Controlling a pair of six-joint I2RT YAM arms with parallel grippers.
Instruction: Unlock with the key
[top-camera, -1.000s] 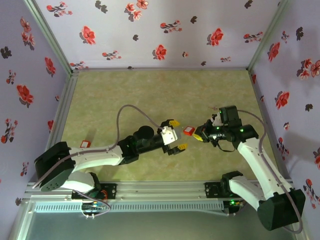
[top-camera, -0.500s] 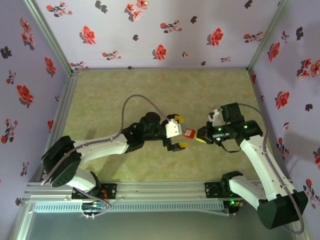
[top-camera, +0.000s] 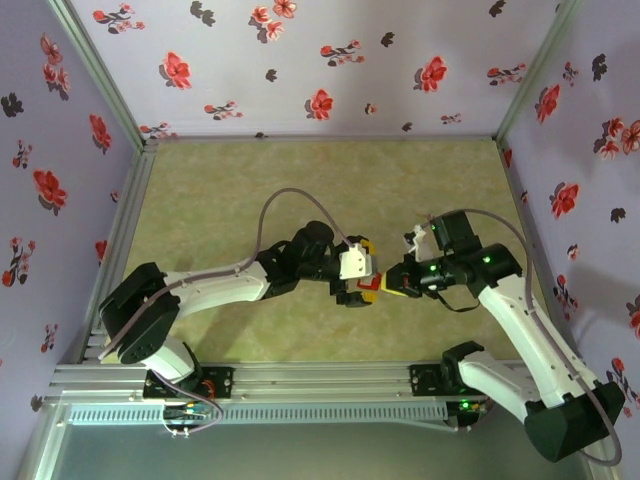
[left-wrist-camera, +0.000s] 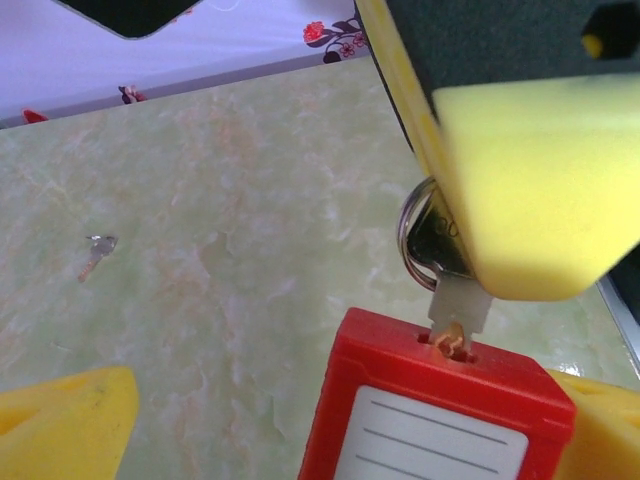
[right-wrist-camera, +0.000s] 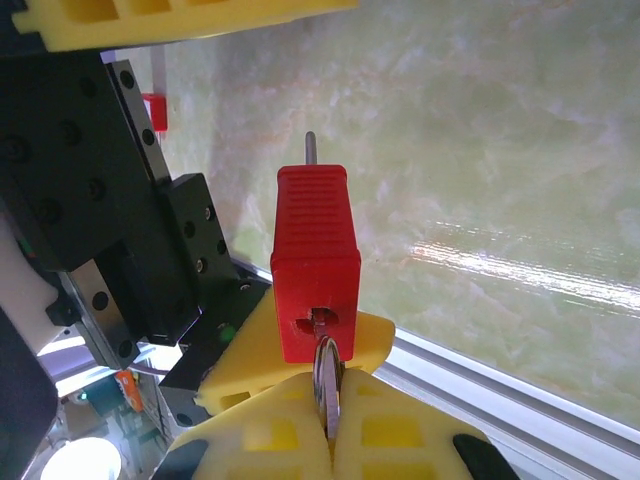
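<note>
The key (right-wrist-camera: 327, 385) is sitting with its tip in the keyhole of the red padlock (right-wrist-camera: 315, 260). Your right gripper (right-wrist-camera: 326, 425) is pinching the key's head tightly between its yellow pads. Your left gripper (top-camera: 366, 270) is standing wide apart, one finger at each side of the padlock, over the table (left-wrist-camera: 200, 200).
</note>
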